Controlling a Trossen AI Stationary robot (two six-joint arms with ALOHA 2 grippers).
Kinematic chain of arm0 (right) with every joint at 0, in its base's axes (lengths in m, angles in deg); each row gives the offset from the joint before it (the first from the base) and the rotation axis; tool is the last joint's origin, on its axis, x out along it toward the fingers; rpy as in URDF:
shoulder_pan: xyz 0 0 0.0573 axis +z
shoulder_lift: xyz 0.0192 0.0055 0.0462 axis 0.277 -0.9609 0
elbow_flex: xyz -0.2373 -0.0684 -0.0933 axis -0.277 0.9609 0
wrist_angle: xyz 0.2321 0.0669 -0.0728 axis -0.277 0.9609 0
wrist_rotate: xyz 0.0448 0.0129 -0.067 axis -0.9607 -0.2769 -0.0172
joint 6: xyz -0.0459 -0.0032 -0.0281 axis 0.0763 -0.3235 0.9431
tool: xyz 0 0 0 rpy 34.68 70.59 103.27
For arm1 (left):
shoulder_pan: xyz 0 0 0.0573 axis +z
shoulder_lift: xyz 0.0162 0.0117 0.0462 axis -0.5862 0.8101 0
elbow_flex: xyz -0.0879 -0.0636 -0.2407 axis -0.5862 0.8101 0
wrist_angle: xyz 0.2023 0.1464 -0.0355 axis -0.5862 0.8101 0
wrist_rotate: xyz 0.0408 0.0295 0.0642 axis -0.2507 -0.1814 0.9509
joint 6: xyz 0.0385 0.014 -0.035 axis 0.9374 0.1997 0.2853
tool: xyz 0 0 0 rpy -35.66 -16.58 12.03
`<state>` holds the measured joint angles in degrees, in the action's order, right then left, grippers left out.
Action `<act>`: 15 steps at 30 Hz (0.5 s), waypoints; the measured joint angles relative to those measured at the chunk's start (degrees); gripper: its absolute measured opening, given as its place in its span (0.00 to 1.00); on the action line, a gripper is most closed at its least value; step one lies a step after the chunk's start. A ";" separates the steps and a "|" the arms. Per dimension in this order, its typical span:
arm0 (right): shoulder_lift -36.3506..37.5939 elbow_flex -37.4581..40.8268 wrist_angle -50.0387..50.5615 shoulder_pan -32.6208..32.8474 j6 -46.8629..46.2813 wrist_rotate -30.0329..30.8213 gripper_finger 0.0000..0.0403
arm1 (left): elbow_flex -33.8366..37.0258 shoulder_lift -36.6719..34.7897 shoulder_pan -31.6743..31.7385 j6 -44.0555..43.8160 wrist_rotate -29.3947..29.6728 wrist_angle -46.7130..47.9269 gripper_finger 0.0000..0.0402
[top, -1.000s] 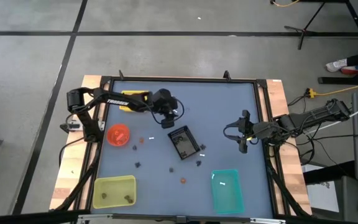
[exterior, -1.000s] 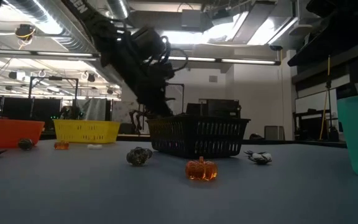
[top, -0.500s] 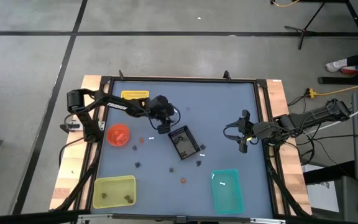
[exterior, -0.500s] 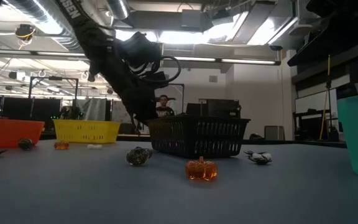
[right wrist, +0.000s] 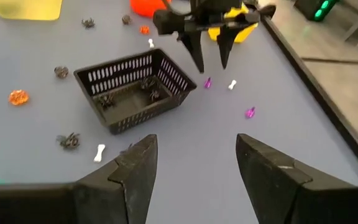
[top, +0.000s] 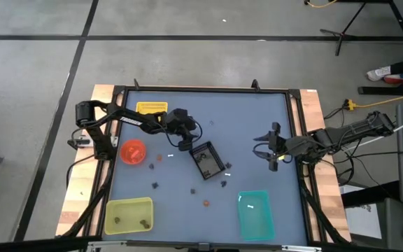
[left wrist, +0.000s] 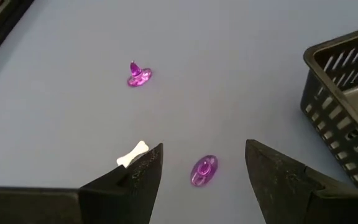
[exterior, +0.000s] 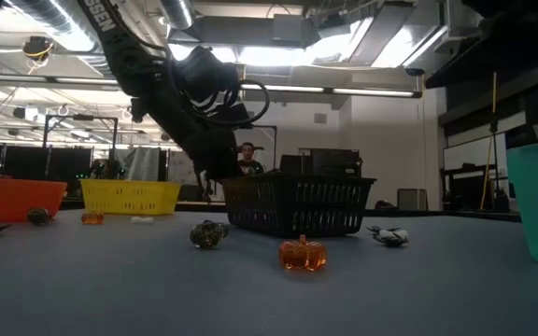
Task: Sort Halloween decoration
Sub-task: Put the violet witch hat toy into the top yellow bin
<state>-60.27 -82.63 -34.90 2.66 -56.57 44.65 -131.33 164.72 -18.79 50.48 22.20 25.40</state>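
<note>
Beside the black basket [left wrist: 347, 106], the left tool [left wrist: 201, 171] hovers with fingers apart over a purple trinket [left wrist: 203, 170]. We count two purple trinkets and one white bone [left wrist: 132, 154] there; the high view barely shows them. The right tool [right wrist: 191, 168] waits open near the table [top: 243, 126] edge. Basket contents stay unclear.

Grey concrete floor [top: 187, 63]; bright ceiling lights [exterior: 278, 56].
</note>
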 joint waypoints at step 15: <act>-0.04 0.00 -4.04 -0.02 6.68 0.26 0.53 | -0.02 6.45 -0.66 -3.10 1.65 -3.57 0.52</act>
<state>-60.31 -82.63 -38.94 2.64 -49.89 44.91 -131.35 171.16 -19.44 47.38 23.85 21.83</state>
